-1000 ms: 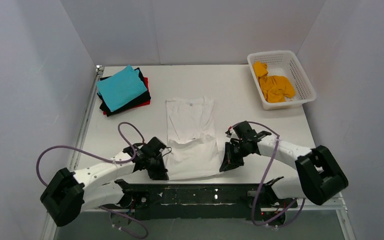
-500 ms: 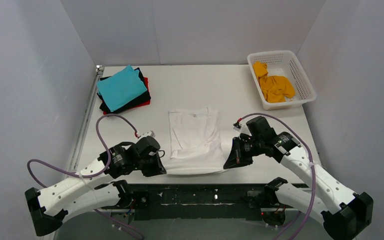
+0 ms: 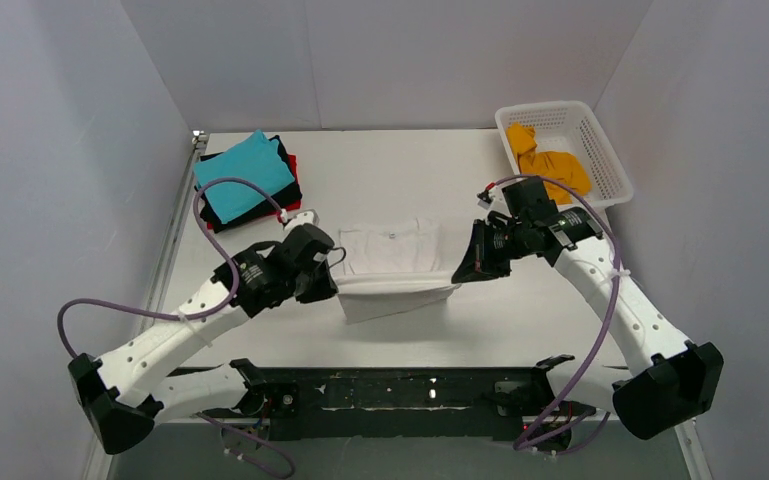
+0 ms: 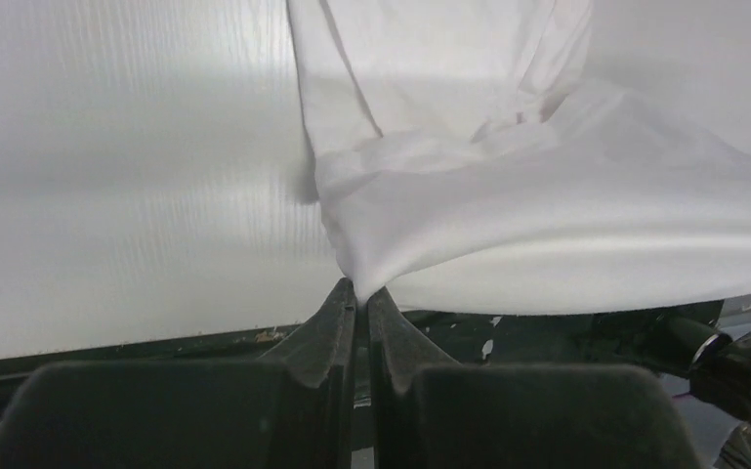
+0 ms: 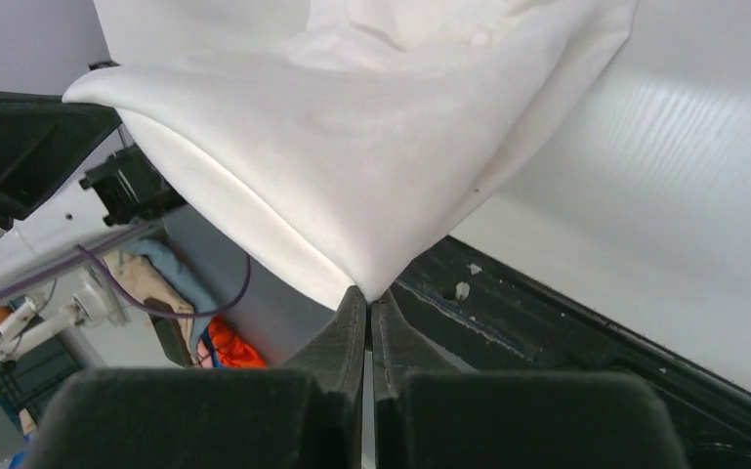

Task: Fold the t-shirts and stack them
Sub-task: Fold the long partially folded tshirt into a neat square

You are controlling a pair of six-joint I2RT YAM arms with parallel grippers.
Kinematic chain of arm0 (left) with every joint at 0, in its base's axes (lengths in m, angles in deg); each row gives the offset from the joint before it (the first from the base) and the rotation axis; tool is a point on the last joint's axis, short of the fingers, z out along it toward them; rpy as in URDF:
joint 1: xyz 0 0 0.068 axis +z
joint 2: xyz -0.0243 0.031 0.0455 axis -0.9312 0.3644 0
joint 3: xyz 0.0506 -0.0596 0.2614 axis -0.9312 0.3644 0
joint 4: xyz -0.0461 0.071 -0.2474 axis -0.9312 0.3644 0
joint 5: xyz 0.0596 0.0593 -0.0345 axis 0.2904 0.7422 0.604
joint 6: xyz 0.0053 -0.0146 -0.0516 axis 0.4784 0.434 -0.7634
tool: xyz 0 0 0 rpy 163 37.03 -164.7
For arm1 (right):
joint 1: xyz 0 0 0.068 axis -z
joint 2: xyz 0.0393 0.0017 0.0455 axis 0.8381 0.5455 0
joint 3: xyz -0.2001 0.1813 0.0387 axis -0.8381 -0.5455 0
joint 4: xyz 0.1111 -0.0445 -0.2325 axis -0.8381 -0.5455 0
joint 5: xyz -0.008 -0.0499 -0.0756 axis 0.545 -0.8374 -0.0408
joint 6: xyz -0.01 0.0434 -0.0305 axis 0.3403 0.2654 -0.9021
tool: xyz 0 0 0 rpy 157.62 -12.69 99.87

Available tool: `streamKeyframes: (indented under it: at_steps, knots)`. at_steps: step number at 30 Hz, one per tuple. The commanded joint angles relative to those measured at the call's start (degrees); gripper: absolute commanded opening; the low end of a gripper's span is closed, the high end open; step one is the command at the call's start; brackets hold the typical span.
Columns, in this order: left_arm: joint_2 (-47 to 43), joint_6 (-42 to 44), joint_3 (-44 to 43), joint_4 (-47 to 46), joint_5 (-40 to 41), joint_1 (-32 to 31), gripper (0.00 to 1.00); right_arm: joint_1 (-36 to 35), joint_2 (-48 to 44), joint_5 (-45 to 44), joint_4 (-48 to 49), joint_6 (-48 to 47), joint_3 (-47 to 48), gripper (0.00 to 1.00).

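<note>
The white t-shirt point(image 3: 395, 265) lies at the table's middle with its near hem lifted and carried over its far part. My left gripper point(image 3: 332, 285) is shut on the hem's left corner point(image 4: 352, 278). My right gripper point(image 3: 460, 275) is shut on the hem's right corner point(image 5: 371, 283). The cloth hangs taut between them above the table. A stack with a teal t-shirt point(image 3: 243, 175) over a black one point(image 3: 280, 195) and a red one point(image 3: 292, 165) sits at the far left. An orange t-shirt point(image 3: 550, 170) lies crumpled in the basket.
The white lattice basket point(image 3: 600, 160) stands at the far right corner. The black frame rail point(image 3: 400, 385) runs along the table's near edge. Purple cables point(image 3: 210, 200) loop above both arms. Grey walls close in the table on three sides.
Both grippers have lifted the white t-shirt's near hem and carried it away from the near edge toward the collar. The visible shirt has shortened into a fold.
</note>
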Motion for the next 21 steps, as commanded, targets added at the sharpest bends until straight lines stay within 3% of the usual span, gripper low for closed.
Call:
streamKeyframes:
  at_steps: [1,21]
  knots:
    - [6.4,6.4,-4.0,1.9,-2.5,10.0,0.00,4.5,4.7,-0.7,-1.3,-4.1,6.7,0.01]
    - [36.6,16.0,-25.0,-2.4,-13.9,27.9,0.00,11.4,32.2,6.8,5.0,-3.9,30.0,0.01]
